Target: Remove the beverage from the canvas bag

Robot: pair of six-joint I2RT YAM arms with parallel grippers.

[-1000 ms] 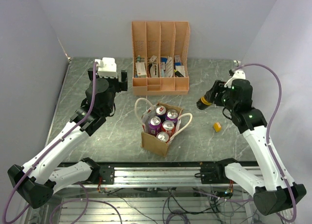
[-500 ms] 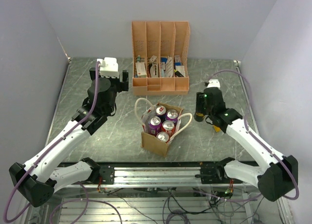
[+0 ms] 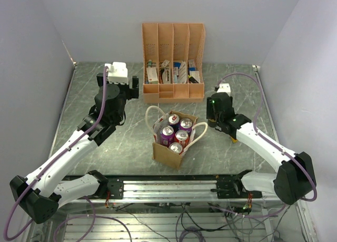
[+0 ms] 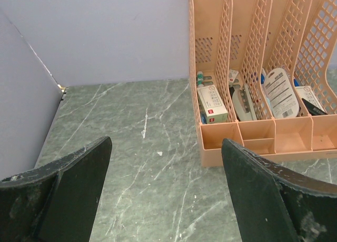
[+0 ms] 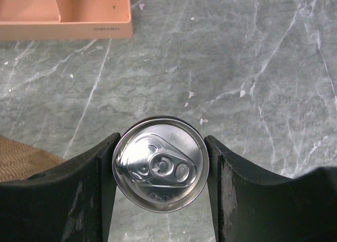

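1. A beverage can sits between the fingers of the right gripper, touching both, with the table beneath it.
2. The canvas bag stands just left of the right gripper, apart from it.
3. Five cans stand upright inside the bag, packed together.
4. The file organizer stands behind and to the left of the right gripper.
5. The same organizer lies ahead and to the right of the left gripper, well apart; table surface shows between its spread fingers.
6. The bag lies right of the left gripper, nearer the arm bases.
7. A small block lies on the table right of the right gripper, beside its forearm.
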